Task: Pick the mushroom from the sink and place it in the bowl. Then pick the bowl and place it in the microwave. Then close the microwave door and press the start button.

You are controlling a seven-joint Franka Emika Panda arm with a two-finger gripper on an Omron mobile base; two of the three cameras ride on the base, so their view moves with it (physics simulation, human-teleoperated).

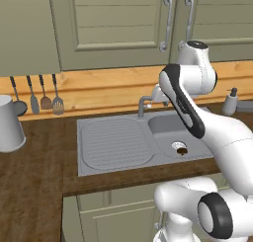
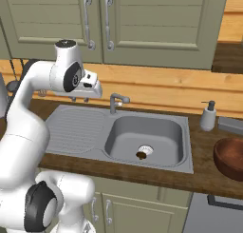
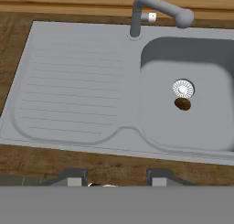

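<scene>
the mushroom [image 3: 183, 104] lies on the floor of the sink's [image 3: 73, 95] basin, a small brown lump just beside the round metal drain ring [image 3: 183, 88] and touching or almost touching its edge. in the right base view the mushroom [image 2: 141, 155] sits at the near side of the drain ring [image 2: 145, 150]; in the left base view it shows as a dark speck [image 1: 181, 150] at the ring's edge, close to the arm's forearm.

the gripper [image 2: 79, 99] hangs high over the ribbed drainboard [image 2: 76, 125], well above the sink [image 2: 187, 132] and off to the left of the basin, so the mushroom lies below it and away to the right, well apart from the fingers. in the hand view the two dark finger tips [image 3: 73, 176] rise at the bottom edge over the wooden counter [image 3: 114, 166] in front of the sink, with a clear gap between them and nothing in that gap; the pincer stands parted and holds nothing. the mushroom appears up and to the right of them.

the curved grey faucet [image 3: 155, 13] stands at the back rim between drainboard and basin. the dark reddish-brown bowl [image 2: 230, 158] rests on the counter to the right of the sink, partly cut off by the frame edge, with a soap dispenser [image 2: 208, 115] behind it.
</scene>
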